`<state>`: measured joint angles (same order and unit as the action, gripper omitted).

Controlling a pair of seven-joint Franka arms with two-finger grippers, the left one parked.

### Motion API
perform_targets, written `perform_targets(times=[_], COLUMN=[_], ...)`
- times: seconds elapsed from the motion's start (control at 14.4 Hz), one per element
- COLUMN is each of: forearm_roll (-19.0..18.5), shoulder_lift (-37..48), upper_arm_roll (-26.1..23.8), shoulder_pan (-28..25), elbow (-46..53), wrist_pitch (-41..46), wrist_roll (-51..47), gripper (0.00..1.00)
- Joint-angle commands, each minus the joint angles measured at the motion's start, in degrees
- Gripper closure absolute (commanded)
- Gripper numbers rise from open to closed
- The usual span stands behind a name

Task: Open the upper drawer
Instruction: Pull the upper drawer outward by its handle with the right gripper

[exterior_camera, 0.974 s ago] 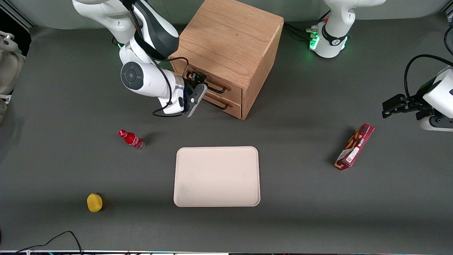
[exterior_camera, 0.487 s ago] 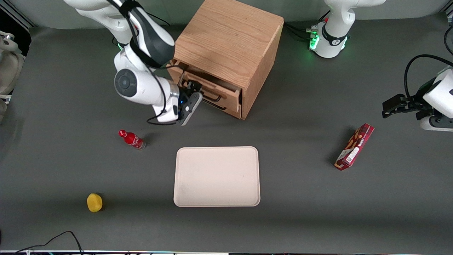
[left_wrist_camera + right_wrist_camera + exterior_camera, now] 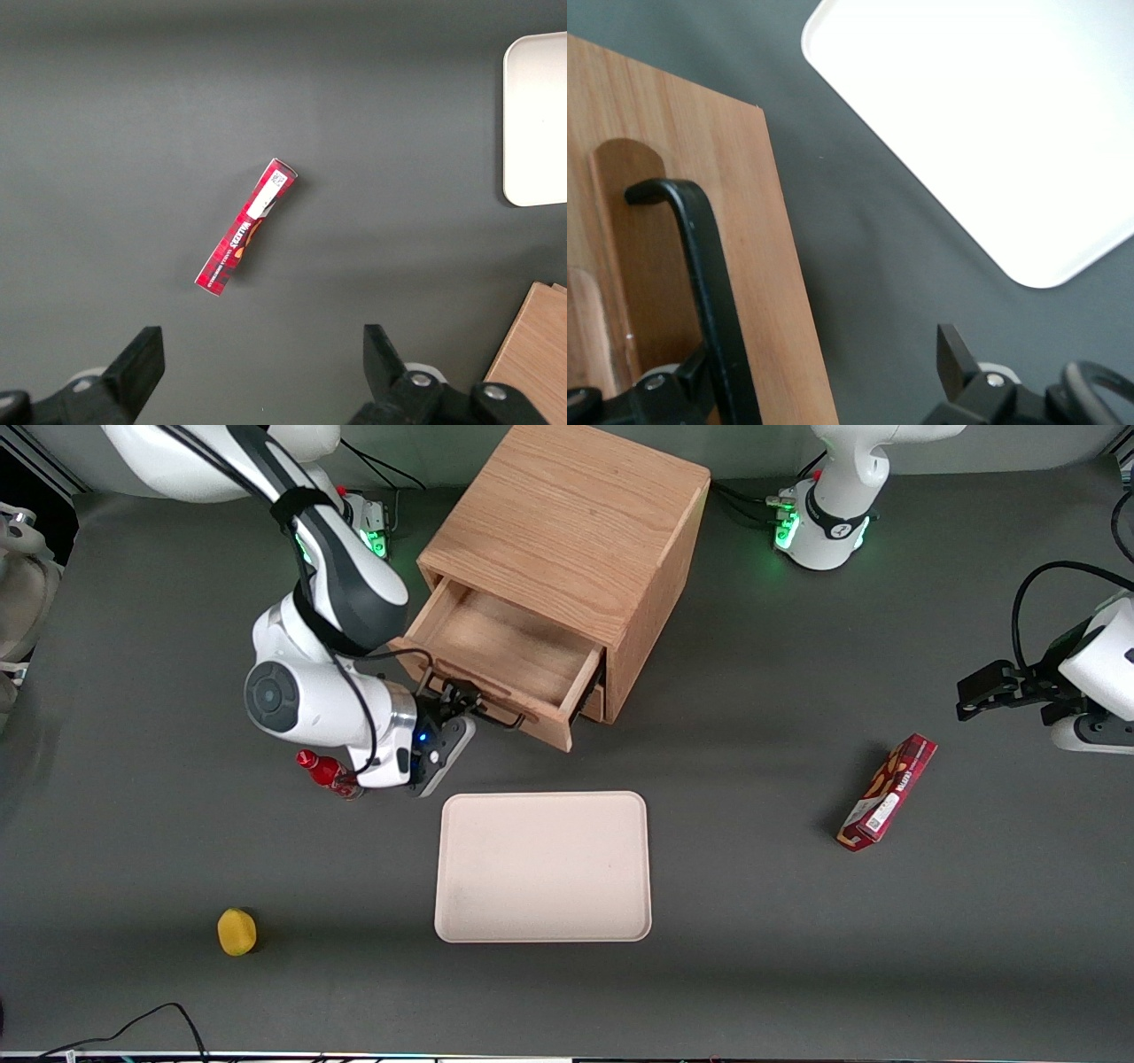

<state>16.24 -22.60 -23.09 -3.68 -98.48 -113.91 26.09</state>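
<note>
The upper drawer of the oak cabinet stands pulled far out, its shallow tray body bare inside. Its thin black bar handle is on the drawer front, which faces the front camera. My right gripper is at the handle's end, toward the working arm's end of the table. In the right wrist view the handle runs past one finger. The other finger stands far from it, over the grey table, so the gripper is open. The lower drawer is mostly hidden under the upper one.
A cream tray lies nearer the front camera than the drawer and also shows in the right wrist view. A red bottle lies right beside my wrist. A yellow object sits near the front edge. A red box lies toward the parked arm's end.
The upper drawer has slid from shut to far out, toward the front camera. My gripper moved with its handle, and my wrist now sits next to the red bottle.
</note>
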Motion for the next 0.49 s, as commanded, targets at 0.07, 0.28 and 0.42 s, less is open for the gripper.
perform_targets(times=[0.07, 0.28, 0.42], forearm_roll=[-1.39, -1.39, -2.87], shoulder_lift=[-4.99, -7.1, -8.51], upper_arm_roll=[2.96, 4.98, 5.6], shoulder_pan=[-0.45, -0.45, -0.45], elbow=[8.65, 11.81, 13.57], wrist_pitch=[4.92, 6.33, 6.42], wrist_roll=[3.34, 5.55, 6.34], gripper=[0.0, 0.0, 0.0])
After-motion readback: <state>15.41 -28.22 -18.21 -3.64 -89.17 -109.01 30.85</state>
